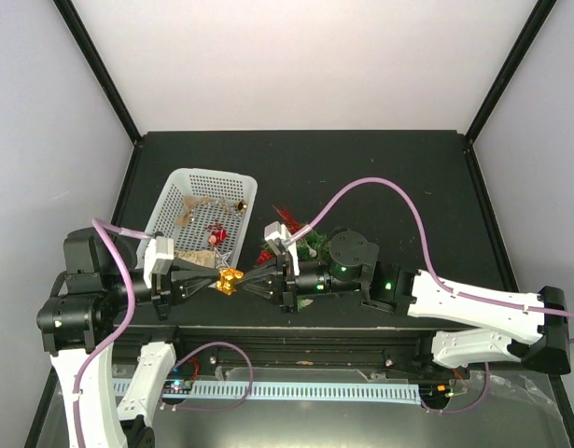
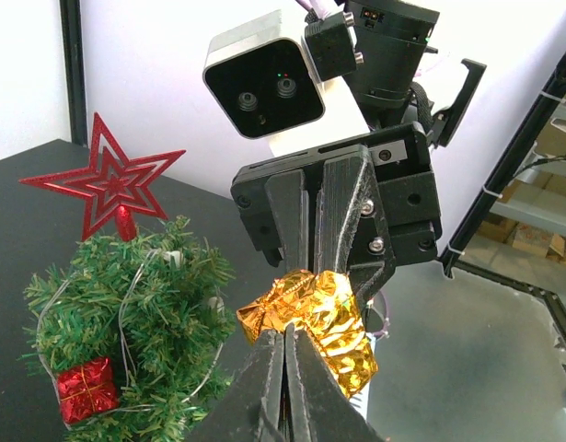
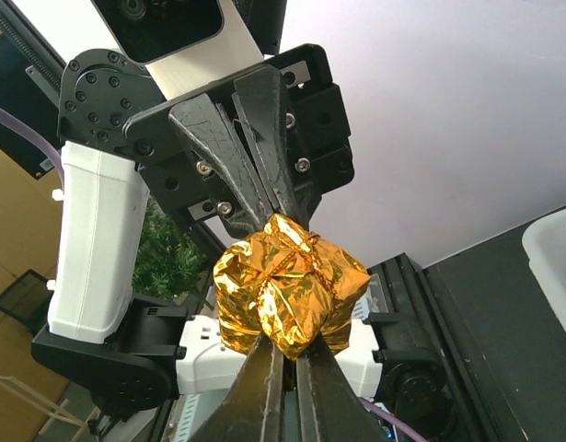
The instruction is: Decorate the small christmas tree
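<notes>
A crumpled gold foil gift ornament (image 1: 231,279) hangs in the air between both grippers, above the table's front edge. My left gripper (image 1: 216,283) is shut on one side of it (image 2: 315,318). My right gripper (image 1: 248,281) is shut on the opposite side (image 3: 287,295). In the left wrist view my fingertips (image 2: 284,333) pinch its near edge. In the right wrist view my fingertips (image 3: 290,354) pinch its lower end. The small christmas tree (image 2: 126,313) stands just beyond, with a red star (image 2: 108,180) on top and a red gift ornament (image 2: 85,389). In the top view the tree (image 1: 310,245) is partly hidden by the right arm.
A white perforated basket (image 1: 175,191) with several ornaments stands at the left behind the left gripper. A pink cable (image 1: 380,187) loops over the table from the right wrist. A black round arm joint (image 1: 352,250) sits right of the tree.
</notes>
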Tool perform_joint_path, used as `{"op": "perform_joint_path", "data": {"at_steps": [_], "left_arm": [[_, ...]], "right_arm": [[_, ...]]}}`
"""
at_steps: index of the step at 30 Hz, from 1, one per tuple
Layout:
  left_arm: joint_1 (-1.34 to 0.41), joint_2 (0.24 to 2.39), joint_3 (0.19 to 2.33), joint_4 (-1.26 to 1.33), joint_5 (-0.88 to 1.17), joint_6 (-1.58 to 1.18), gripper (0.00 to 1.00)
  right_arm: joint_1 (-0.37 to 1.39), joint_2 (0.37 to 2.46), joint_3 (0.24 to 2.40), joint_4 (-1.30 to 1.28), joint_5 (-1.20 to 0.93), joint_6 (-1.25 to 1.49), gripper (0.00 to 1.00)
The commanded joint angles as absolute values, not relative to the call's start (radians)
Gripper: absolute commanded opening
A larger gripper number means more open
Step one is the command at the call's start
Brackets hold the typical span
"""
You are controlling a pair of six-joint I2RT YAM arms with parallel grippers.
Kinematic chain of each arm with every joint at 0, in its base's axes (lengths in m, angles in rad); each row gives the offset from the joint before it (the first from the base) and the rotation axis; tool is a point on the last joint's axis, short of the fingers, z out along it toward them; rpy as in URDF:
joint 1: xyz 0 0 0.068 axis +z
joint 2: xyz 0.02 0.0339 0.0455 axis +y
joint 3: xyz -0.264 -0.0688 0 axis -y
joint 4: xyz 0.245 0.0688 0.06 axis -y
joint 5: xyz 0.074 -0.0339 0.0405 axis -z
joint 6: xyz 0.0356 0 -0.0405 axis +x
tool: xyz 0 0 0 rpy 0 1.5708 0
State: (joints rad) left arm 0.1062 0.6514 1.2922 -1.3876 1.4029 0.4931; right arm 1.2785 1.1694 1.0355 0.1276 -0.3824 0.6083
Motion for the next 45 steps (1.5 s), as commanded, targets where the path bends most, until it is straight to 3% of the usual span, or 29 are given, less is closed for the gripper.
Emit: {"op": "perform_joint_path", "data": {"at_steps": [1,3,6,8,13,21,32,45], "left_arm": [[0.115,0.639,1.29,-1.361,1.406,0.467,0.05],[0.115,0.639,1.294,-1.356,1.385,0.462,0.14],[0.115,0.653,1.308,-1.353,1.354,0.458,0.44],[0.114,0.668,1.323,-1.362,1.337,0.467,0.56],[0.115,0.704,1.366,-1.371,1.285,0.471,0.72],[0.114,0.739,1.33,-1.277,1.14,0.395,0.8],[0.115,0.811,1.294,-1.17,0.952,0.315,0.82],[0.116,0.886,1.246,-1.092,0.807,0.282,0.83]], "right_arm": [[1.283,1.141,1.057,0.162,-0.37,0.599,0.01],[1.284,1.124,1.054,0.143,-0.364,0.591,0.01],[1.284,1.09,1.055,0.093,-0.355,0.572,0.01],[1.284,1.057,1.049,0.054,-0.337,0.554,0.01],[1.284,0.969,1.026,-0.084,-0.294,0.517,0.01],[1.283,0.776,0.944,-0.313,-0.142,0.486,0.01],[1.283,0.605,0.847,-0.46,0.049,0.527,0.01],[1.263,0.643,0.95,-0.588,0.286,0.495,0.01]]}}
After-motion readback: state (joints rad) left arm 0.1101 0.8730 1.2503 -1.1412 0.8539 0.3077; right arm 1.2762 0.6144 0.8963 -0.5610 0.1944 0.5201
